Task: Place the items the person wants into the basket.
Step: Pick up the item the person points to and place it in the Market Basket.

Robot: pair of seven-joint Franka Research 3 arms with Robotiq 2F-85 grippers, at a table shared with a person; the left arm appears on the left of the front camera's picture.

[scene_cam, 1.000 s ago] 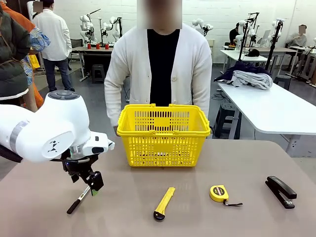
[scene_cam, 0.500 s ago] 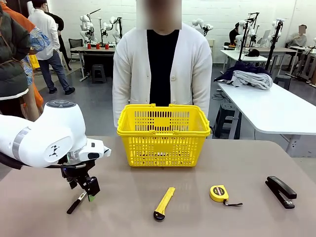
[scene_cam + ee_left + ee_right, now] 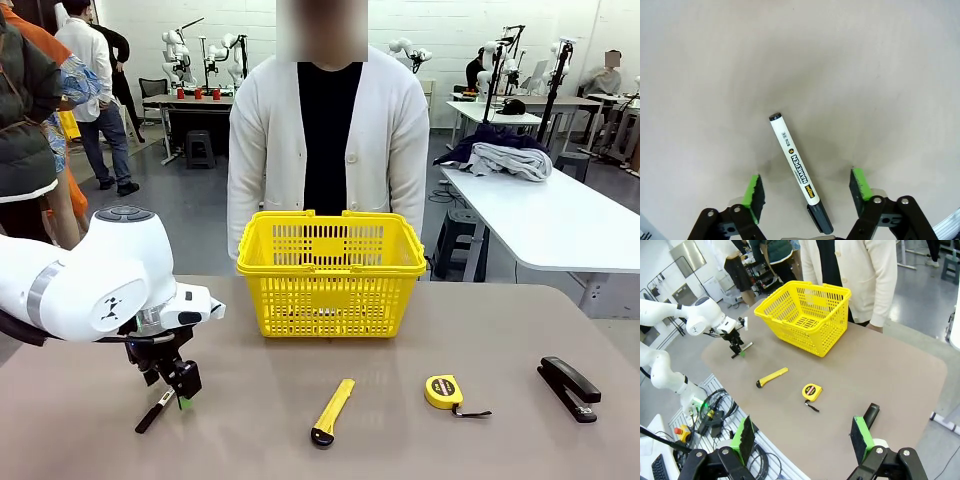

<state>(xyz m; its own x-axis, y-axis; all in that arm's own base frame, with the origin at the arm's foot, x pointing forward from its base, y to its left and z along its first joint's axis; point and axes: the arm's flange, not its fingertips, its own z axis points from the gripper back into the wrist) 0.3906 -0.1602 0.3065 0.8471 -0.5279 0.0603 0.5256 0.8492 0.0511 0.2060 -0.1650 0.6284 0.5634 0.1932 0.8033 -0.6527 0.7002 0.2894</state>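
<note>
Left of the basket (image 3: 330, 272), the left claw (image 3: 806, 186) stands spread astride the marker (image 3: 794, 162) lying on the bench (image 3: 875, 70). The right claw (image 3: 803, 438) gapes too.

One yellow basket (image 3: 330, 270) on the table (image 3: 260, 440), one white-and-black marker (image 3: 792, 157), one yellow utility knife (image 3: 332, 411), one yellow tape measure (image 3: 443, 391), one black stapler (image 3: 569, 388)

We found the basket (image 3: 331, 272) far middle on the surface (image 3: 480, 330), person (image 3: 325, 140) behind it, marker (image 3: 796, 167) near left under the left claw (image 3: 178, 393), knife (image 3: 332, 411), tape measure (image 3: 443, 391), stapler (image 3: 569, 387) rightward.
</note>
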